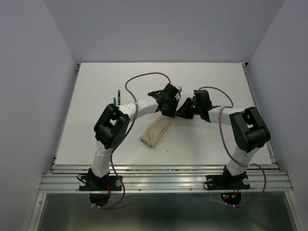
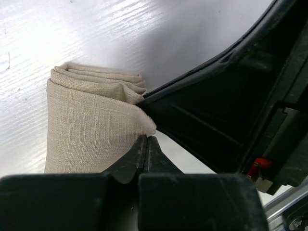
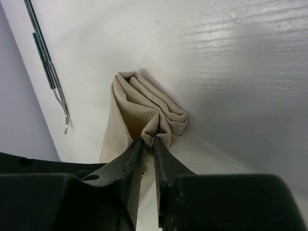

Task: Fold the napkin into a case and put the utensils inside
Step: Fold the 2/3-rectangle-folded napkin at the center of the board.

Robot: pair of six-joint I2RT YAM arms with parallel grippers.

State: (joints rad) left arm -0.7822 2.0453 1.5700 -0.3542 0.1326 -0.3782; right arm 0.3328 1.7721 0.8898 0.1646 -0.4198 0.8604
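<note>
well to the left, the utensils [image 1: 115, 96] lie on the white surface [image 1: 216, 82], which has a faint streaked grain. they are thin pieces with slim dark green handles and silver metal ends, side by side, and they sit well apart from the cloth. beside them the left arm [image 1: 111, 127] rises from its base, bends at a black elbow and reaches right and away over the middle of the surface. the napkin [image 1: 156, 134] lies between the two arms. it is beige-tan woven cloth, soft and finely ribbed, folded into a narrow oblong that runs diagonally from near left to far right, with stacked layers showing at its far end [image 3: 144, 108]. that far end is bunched and creased where both hands meet it. the left hand [image 2: 146, 144] points down at it with its black fingers [image 2: 136, 161] pressed flat together, tips against a corner of the cloth. i cannot tell whether a layer is caught between them. the right hand [image 3: 148, 144] comes at the same end from the other side. its tapered fingers [image 3: 126, 166] stand a narrow gap apart, with their tips astride a raised fold. farthest right, the right arm [image 1: 248, 129] bends at its elbow and leans in leftward, with a purple cable looping over it.
</note>
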